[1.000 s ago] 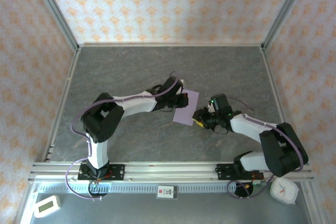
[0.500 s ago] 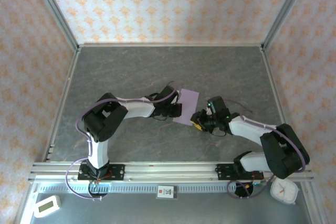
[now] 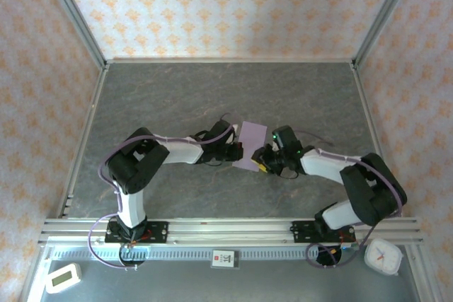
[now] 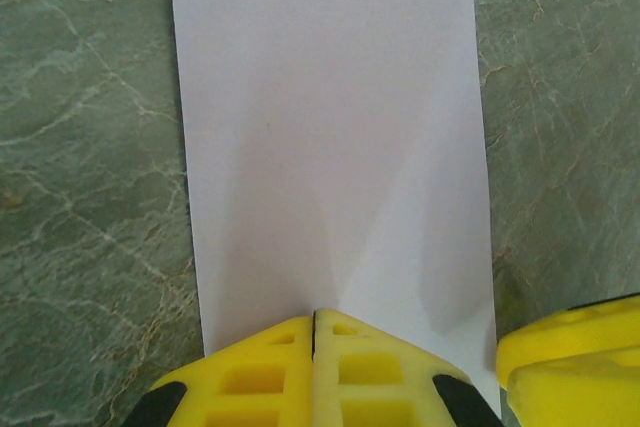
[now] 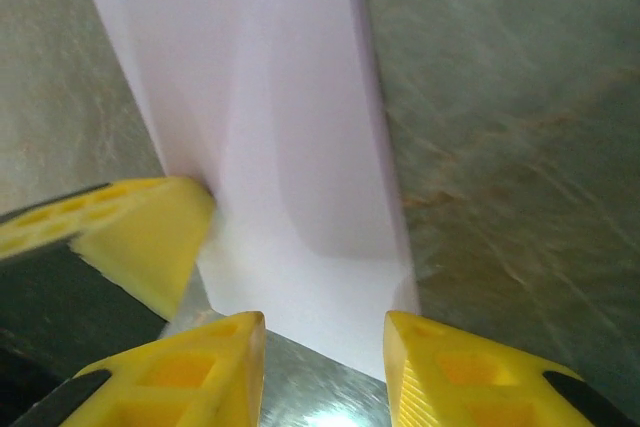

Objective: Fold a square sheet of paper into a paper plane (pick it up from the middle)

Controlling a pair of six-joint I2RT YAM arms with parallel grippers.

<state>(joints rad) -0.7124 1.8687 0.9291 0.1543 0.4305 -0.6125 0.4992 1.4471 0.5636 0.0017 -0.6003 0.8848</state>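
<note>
Two arms reach inward, elbows low, and meet mid-table (image 3: 177, 97): the left arm (image 3: 177, 150) from the left, the right arm (image 3: 325, 164) from the right. One paper (image 3: 253, 134) lies flat between them, a narrow lavender rectangle. The left gripper (image 4: 314, 317) has its fingers pressed together at the paper's near edge; whether it pinches the paper, I cannot tell. The right gripper (image 5: 325, 322) has its fingers spread, straddling the paper's corner.
</note>
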